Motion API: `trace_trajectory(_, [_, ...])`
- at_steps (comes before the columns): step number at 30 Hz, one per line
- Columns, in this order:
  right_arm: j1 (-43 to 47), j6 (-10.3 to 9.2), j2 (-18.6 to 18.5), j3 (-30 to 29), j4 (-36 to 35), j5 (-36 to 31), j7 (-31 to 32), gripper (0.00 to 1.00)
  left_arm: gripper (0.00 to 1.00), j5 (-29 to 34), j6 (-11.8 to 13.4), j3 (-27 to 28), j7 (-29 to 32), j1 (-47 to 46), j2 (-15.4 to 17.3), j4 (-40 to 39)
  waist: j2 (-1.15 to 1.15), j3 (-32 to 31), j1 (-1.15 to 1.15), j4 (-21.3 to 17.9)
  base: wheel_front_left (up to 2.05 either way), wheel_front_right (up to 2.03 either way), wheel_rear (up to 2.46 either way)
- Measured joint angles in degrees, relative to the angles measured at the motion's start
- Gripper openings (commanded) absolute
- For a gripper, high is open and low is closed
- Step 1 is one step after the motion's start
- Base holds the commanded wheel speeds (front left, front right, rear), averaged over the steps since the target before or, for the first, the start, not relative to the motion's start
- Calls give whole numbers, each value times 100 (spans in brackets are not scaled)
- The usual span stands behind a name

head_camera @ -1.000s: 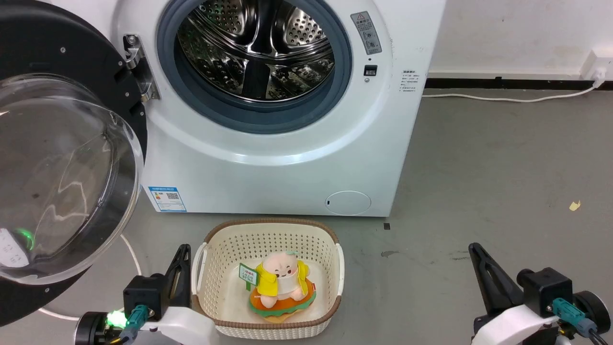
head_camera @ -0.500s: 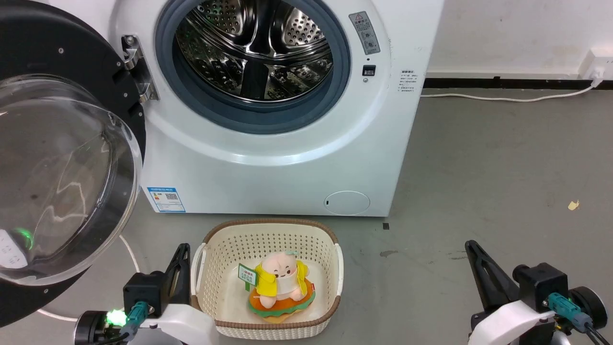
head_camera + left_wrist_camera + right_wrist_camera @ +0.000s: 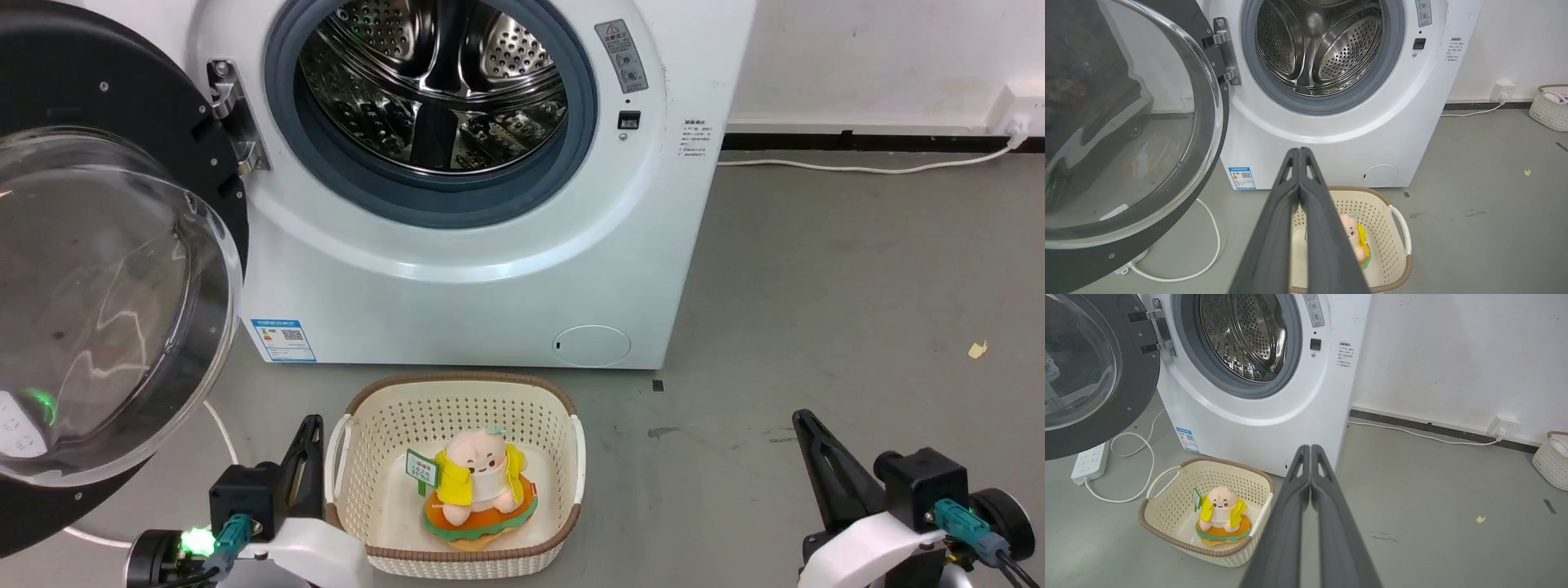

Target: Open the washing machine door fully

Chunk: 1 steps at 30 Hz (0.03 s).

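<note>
Washing machine point(image 3: 490, 269), my landmark. The washing machine door point(image 3: 106, 302) is hanging swung wide to the machine's left, leaving the drum exposed. I am judging the opening nearly complete, so any last push should be landing gently on the black rim, not the glass. The right wrist view is laying bare a power strip point(image 3: 1088, 463) on the floor under the door, which the head view is leaving indistinct behind the glass. Left gripper point(image 3: 1299, 152) and right gripper point(image 3: 1310, 448) are hovering before the machine, jaws pressed together and empty.
</note>
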Motion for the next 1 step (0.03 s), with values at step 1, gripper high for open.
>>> trace_trajectory(1, [0, 0, 0, 2, 0, 0, 0, 0, 0, 0, 0, 2, 0, 0, 0, 0, 0, 0, 0, 0, 0, 0, 0])
